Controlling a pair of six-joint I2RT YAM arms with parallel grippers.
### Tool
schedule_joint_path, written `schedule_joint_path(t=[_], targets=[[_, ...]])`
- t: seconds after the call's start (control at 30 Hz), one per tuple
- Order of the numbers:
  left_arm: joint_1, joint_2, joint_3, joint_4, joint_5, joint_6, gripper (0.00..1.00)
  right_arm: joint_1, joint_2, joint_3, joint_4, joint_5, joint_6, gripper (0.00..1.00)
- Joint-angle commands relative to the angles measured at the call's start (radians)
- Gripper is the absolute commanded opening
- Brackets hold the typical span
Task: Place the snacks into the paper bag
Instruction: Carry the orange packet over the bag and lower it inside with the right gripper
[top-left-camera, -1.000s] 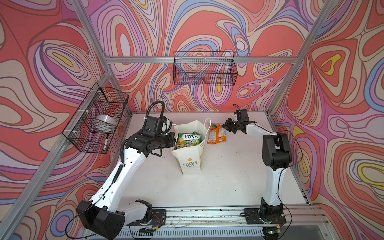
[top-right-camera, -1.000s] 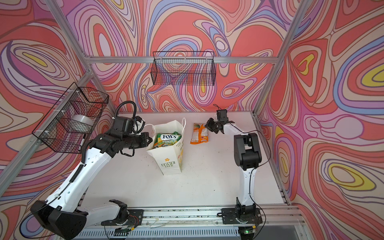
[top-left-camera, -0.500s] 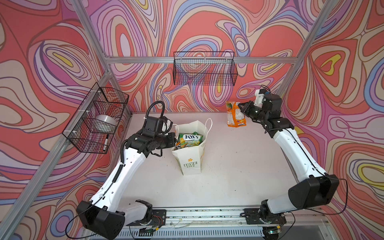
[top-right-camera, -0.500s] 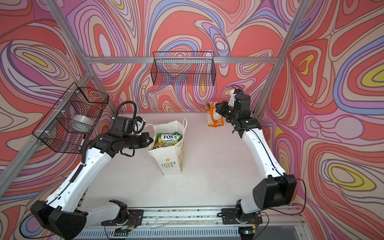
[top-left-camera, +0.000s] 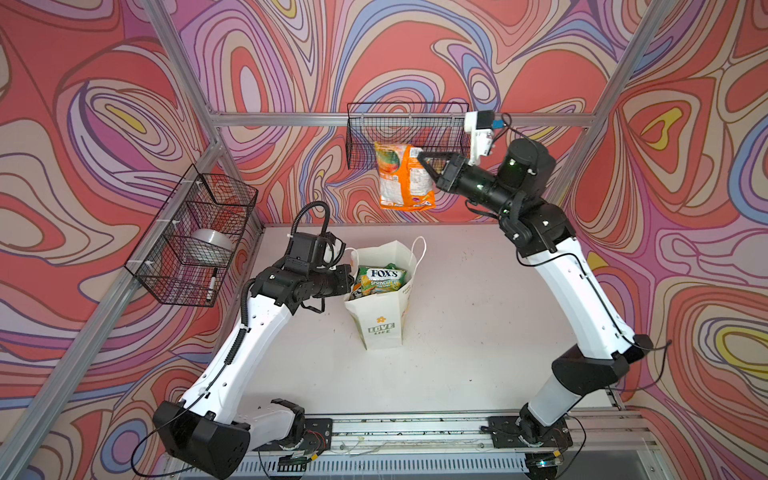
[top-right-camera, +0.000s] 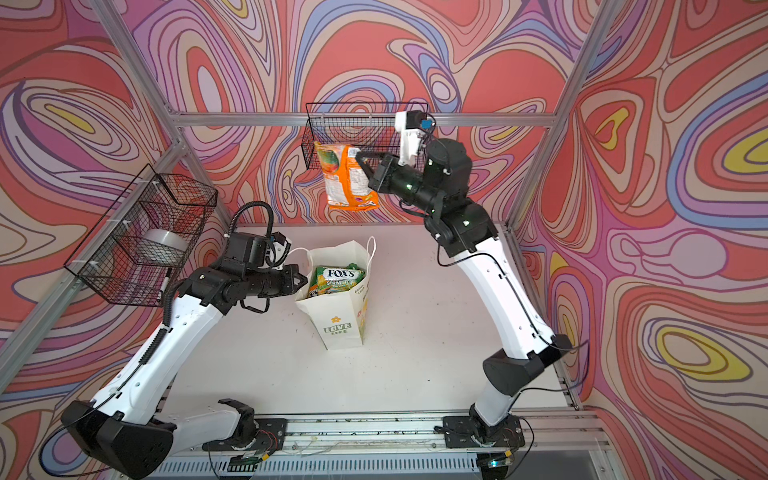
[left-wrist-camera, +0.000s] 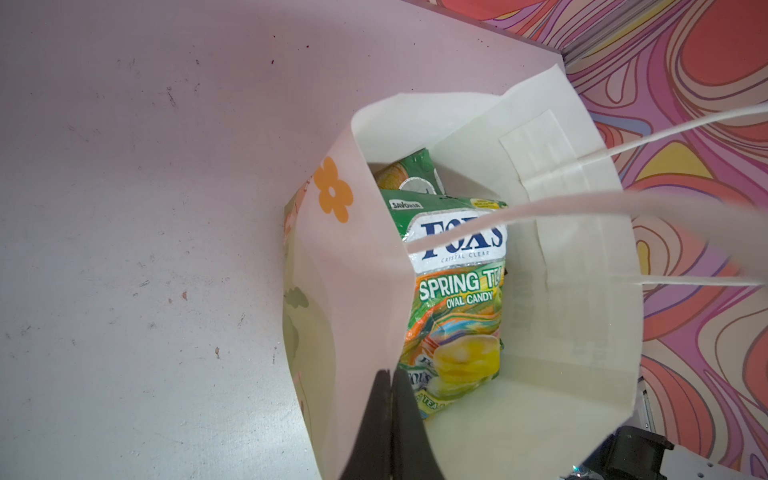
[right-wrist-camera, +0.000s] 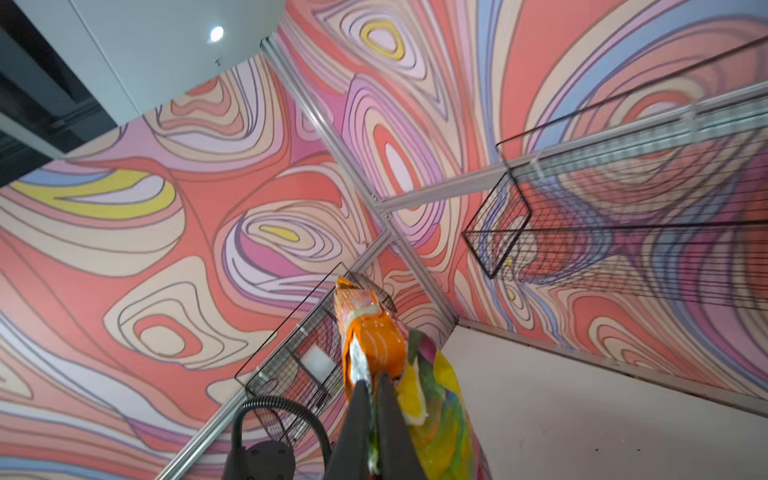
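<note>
The left tool (left-wrist-camera: 391, 376) is clenched on the rim of the paper bag (top-left-camera: 382, 328), on the side facing its own arm, apparently to keep the bag upright and its mouth spread. The right tool (top-left-camera: 422, 160) is clamped on the upper side edge of an orange candy packet (top-left-camera: 401, 178). The packet hangs freely well above and beyond the bag, in front of the back wire basket (top-left-camera: 361, 137).

Inside the bag, a green FOX'S packet (left-wrist-camera: 457, 286) and others are stacked toward the pinched wall, leaving open room along the opposite wall. The orange packet would probably fit there if lowered narrow end first, though the cord handles (top-left-camera: 419, 249) above the rim could snag it. The tabletop (top-left-camera: 478, 332) around the bag shows no other packets.
</note>
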Motion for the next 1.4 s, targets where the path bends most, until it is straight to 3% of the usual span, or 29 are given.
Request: schedule_joint_path(t=[0.0,0.27,0.5,0.83,1.07,1.37], targets=[[0.008,-0.045,-0.009,-0.006,-0.053,-0.007,0.0,0.062,0.078,0.024,-0.023,-0.027,-0.026,0.0],[0.011,-0.101,-0.024,-0.006,-0.179,-0.035,0.0,0.103,0.027,-0.268,0.087,-0.073,0.025,0.0],[0.03,-0.082,-0.02,-0.017,-0.17,-0.048,0.0,0.128,-0.088,-0.447,0.076,-0.063,0.018,0.0],[0.038,-0.068,-0.025,-0.008,-0.143,-0.047,0.0,0.15,-0.139,-0.557,0.056,-0.062,0.04,0.0],[0.039,-0.066,-0.028,0.0,-0.128,-0.045,0.0,0.152,-0.082,-0.579,-0.012,-0.049,0.028,0.0],[0.038,-0.071,-0.027,0.002,-0.126,-0.042,0.0,0.151,-0.025,-0.61,-0.171,0.073,-0.007,0.0]])
